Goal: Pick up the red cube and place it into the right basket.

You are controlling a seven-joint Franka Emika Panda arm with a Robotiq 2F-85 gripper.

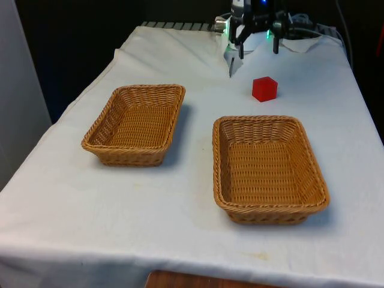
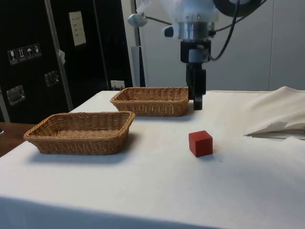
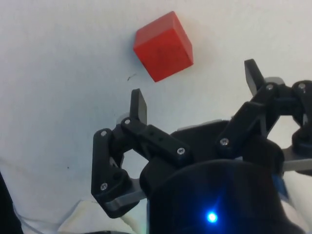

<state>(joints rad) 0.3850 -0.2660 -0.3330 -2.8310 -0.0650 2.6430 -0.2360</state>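
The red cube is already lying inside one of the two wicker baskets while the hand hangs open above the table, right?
Not quite. The red cube sits on the white cloth, outside both baskets; the front view shows it beyond the nearer basket, and the other basket holds nothing either. The rest is right: the hand hangs open above the table.
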